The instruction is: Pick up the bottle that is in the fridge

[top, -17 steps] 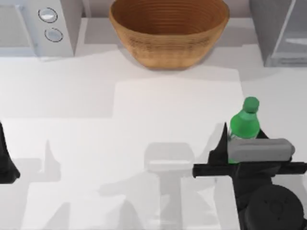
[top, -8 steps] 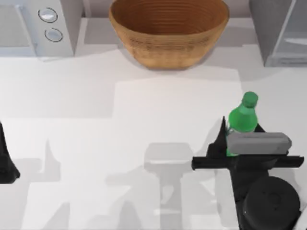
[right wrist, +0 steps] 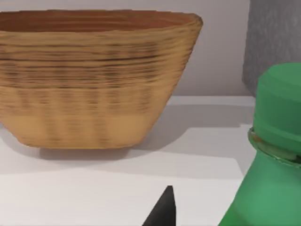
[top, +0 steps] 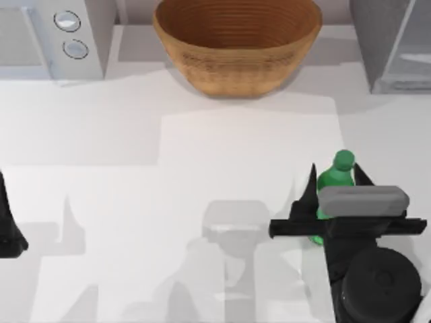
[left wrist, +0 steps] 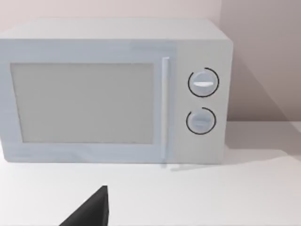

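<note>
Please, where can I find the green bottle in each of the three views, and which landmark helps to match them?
Top view: bottle at the table's right side, between the right gripper fingers.
Right wrist view: bottle close up.
Left wrist view: not in it.
Shared landmark: wicker bowl.

Counts, as seen:
- 1 green bottle [top: 335, 180], with 1 green cap on it, seen near the table's right edge.
- 1 wicker bowl [top: 237, 44], at the far edge, mid-table.
- 1 white microwave [top: 50, 37] at the far left corner; 2 round knobs are counted on its front.
- 1 grey fridge [top: 394, 44] at the far right corner.
- 2 arms are seen: right gripper [top: 335, 195] with 2 dark fingers flanking the bottle, and left gripper [top: 8, 225] at the left edge.
- 1 white table [top: 202, 168].
</note>
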